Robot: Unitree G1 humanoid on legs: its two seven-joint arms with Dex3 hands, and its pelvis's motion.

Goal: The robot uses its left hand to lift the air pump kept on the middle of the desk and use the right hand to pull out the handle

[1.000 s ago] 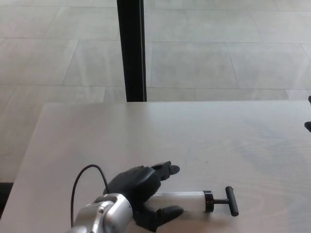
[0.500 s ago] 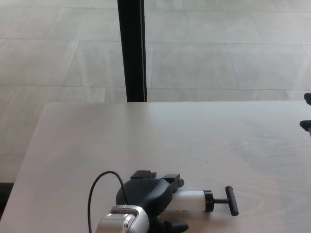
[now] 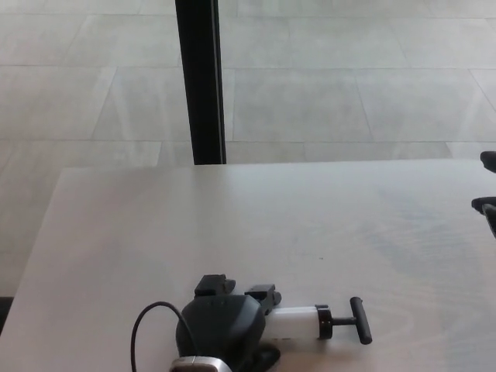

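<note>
The air pump [image 3: 293,322] lies on its side near the desk's front edge, a white tube with a black collar. Its black T-handle [image 3: 358,319] points right and stands out from the collar on a thin rod. My left hand [image 3: 223,325] covers the tube's left end, fingers curled over the far side and thumb under the near side, shut on the pump. The left part of the tube is hidden beneath it. Only a sliver of my right hand [image 3: 488,186] shows at the right edge, well away from the handle.
The pale desk [image 3: 256,225] stretches back to a far edge, with grey floor tiles beyond. A black vertical post [image 3: 199,77] stands behind the desk's far edge. A thin black cable [image 3: 143,322] loops from my left wrist.
My left hand has moved right over the pump tube and closed its fingers around it. The camera view has shifted slightly. The right hand stays at the right edge.
</note>
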